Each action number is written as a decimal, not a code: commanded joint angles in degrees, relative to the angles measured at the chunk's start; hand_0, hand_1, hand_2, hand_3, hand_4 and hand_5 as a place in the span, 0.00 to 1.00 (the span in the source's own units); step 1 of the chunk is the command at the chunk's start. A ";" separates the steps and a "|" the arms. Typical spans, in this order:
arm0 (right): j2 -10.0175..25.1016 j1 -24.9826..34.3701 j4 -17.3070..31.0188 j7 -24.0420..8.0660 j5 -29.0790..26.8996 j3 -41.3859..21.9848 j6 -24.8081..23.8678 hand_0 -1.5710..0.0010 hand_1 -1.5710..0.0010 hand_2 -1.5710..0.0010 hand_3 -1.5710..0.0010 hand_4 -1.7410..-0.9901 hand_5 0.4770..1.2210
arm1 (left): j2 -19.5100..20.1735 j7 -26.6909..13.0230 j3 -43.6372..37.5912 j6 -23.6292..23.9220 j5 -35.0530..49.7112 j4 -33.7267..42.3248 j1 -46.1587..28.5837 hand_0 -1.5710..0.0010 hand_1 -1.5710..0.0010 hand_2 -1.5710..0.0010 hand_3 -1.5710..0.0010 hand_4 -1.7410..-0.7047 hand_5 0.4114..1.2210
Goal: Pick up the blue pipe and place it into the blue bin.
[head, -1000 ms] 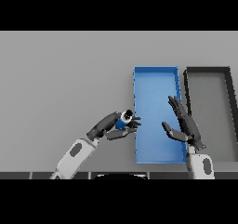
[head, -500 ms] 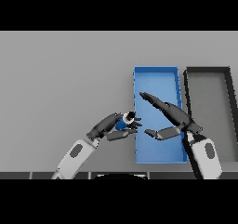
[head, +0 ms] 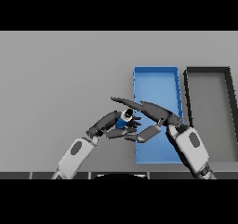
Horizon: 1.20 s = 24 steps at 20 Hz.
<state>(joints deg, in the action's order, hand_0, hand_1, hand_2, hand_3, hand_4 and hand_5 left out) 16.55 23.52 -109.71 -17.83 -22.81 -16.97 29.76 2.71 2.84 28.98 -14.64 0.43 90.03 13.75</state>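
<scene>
Head view shows the left hand curled round the short blue cylindrical pipe, just left of the shallow blue rectangular bin on the grey worktop; the right hand, fingers straight, reaches across, probably for a handover; a dark grey bin stands alongside.

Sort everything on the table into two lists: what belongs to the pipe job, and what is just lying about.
Belongs to the job:
blue pipe, held in the left hand
blue bin
right hand, reaching toward the pipe

Just lying about:
dark bin, beside the blue bin
</scene>
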 commanded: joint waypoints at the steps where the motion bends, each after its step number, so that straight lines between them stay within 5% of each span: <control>1: -0.60 1.67 0.87 -0.78 0.11 -0.39 -0.06 0.99 0.99 0.96 1.00 0.69 0.08 | -0.42 -0.82 -0.15 0.01 0.44 0.38 -0.09 0.00 0.00 0.00 0.00 0.26 1.00; 7: -2.92 6.56 5.20 -2.35 1.47 -2.30 1.89 0.96 0.93 0.89 0.97 0.72 0.03 | 0.06 -1.71 -0.69 -0.06 -1.45 1.70 -1.21 0.00 0.00 0.00 0.00 0.27 1.00; 9: -4.00 7.99 7.13 -1.80 2.37 -2.76 2.71 0.79 0.77 0.76 0.85 0.62 0.01 | -0.35 -1.26 -1.00 -0.49 -1.79 0.68 -1.07 0.00 0.00 0.00 0.00 0.22 1.00; 12: -5.54 8.93 7.69 -1.64 2.10 -3.44 2.69 0.44 0.44 0.42 0.51 0.37 0.05 | -0.05 -4.59 -0.54 -0.44 -2.73 1.93 -1.32 0.00 0.00 0.00 0.00 0.11 1.00; 15: -7.12 9.31 7.92 -3.47 0.16 -4.10 1.46 0.23 0.23 0.22 0.35 0.21 0.23 | -1.02 -3.00 -1.39 -0.84 -1.02 2.02 -1.62 0.00 0.00 0.00 0.03 0.06 1.00; 19: -7.24 8.13 7.68 -1.01 1.31 -4.80 1.56 0.09 0.09 0.09 0.17 0.10 0.69 | -2.33 -2.36 -2.09 -2.02 0.20 0.94 -1.24 0.00 0.00 0.00 0.07 0.03 1.00; 24: -7.43 7.22 7.61 2.16 2.03 -5.44 1.55 0.03 0.03 0.03 0.06 0.03 0.90 | -2.03 -3.06 -2.64 -2.17 -1.21 1.60 -1.35 0.00 0.00 0.00 0.09 0.01 1.00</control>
<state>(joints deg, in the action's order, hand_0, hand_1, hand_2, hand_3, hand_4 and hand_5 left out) 9.12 30.72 -102.12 -15.73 -20.92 -22.42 31.41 0.71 -0.15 26.30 -16.82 -0.78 91.61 12.38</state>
